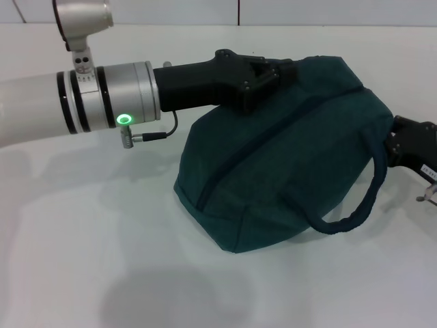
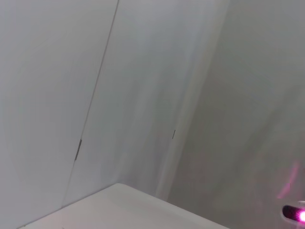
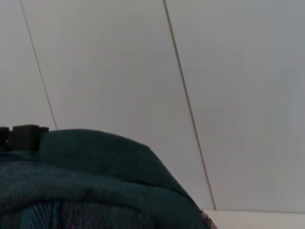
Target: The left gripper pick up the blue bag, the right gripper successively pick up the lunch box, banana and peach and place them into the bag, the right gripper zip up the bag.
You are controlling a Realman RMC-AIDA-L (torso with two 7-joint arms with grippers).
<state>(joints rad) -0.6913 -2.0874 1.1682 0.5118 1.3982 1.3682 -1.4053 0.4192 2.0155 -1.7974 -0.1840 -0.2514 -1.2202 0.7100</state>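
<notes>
Left arm: big white tube with a green light on it, closest thing to the head camera, reaching across toward the bag
Left hand (image 1: 273,72): black, sits right at the top edge of the bag and looks like it's pinching the fabric there, though the fingertips are partly buried in the cloth so it's not crystal clear
Blue bag (image 1: 280,164): honestly more dark teal than blue; hangs slumped just below the left hand, its bottom corner resting on the desk
Zipper line: runs diagonally down the bag's side, away from the left hand; looks closed along the part that shows
Bag handle (image 1: 369,198): dark cord loop, droops off the side of the bag nearest the right hand
Right hand (image 1: 410,150): black, only partly in the head view, right up against the bag's far end next to the handle; can't tell if it's spread or pressed together
Desk (image 1: 82,260): plain white, under both hands
Left wrist view: just white wall panels and a corner of the desk (image 2: 133,210)
Right wrist view: top of the bag (image 3: 95,176) close up, the left hand (image 3: 24,136) peeking over it, wall behind
</notes>
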